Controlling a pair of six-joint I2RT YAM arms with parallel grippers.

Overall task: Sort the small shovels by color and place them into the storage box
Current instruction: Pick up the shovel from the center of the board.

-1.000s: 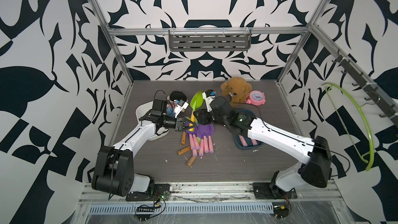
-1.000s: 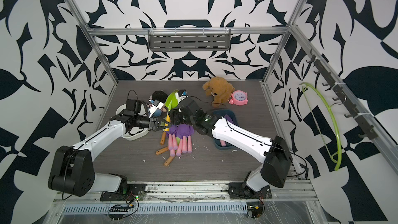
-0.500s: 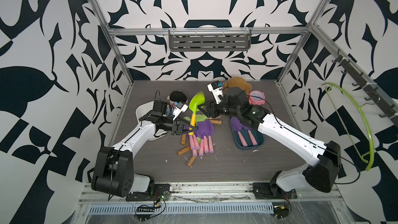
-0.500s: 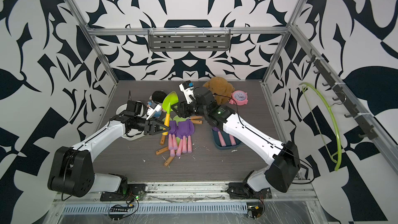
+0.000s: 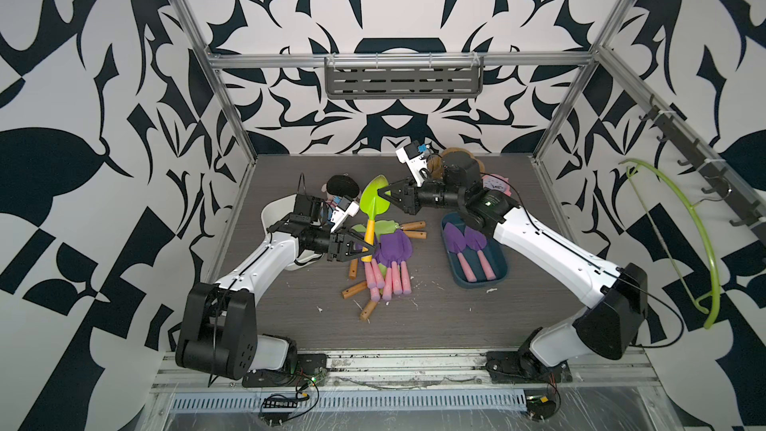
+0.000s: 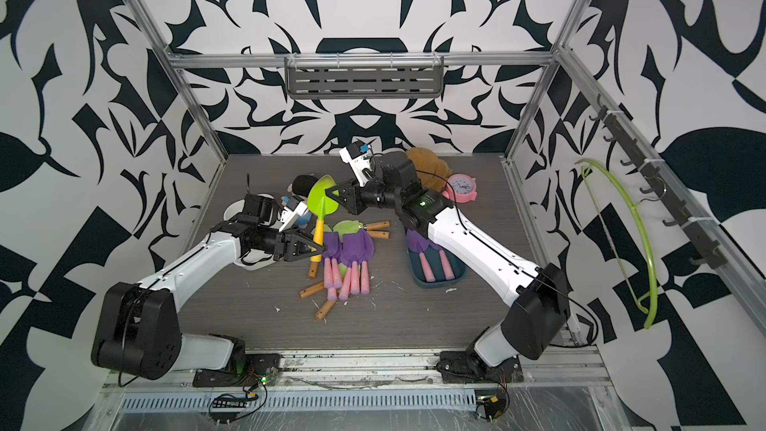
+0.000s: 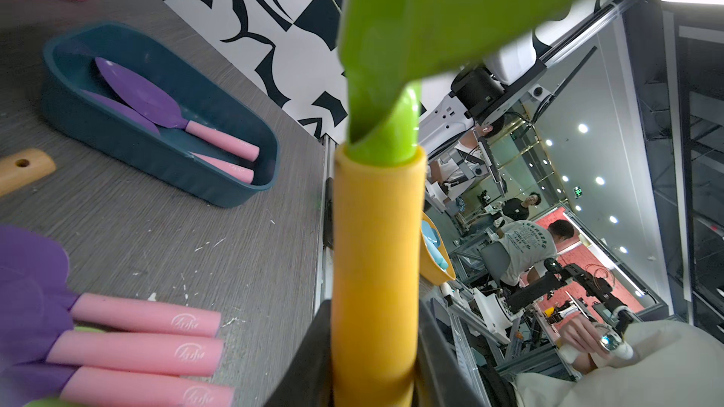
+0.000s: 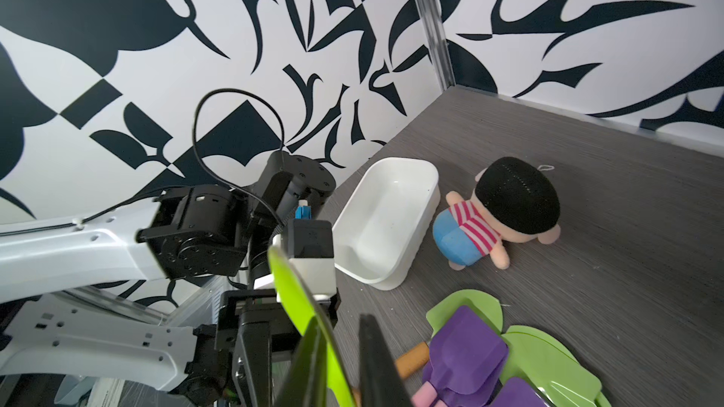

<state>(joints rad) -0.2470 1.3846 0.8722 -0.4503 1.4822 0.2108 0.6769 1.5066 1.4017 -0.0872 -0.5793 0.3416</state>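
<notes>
Storage box (image 6: 434, 281) partly under right arm (image 6: 476, 246), green shovel (image 7: 376, 229) blade cropped

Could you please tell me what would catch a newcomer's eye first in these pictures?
The green shovel with the yellow handle, held above mid-table: the left end effector grips its handle and the right end effector pinches its blade. Below it lies a heap of purple shovels with pink handles, and the dark teal box beside it holds two more.

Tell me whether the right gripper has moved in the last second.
Yes. Its arm no longer covers the storage box; the right gripper has moved up, onto the blade of the green shovel.
</notes>
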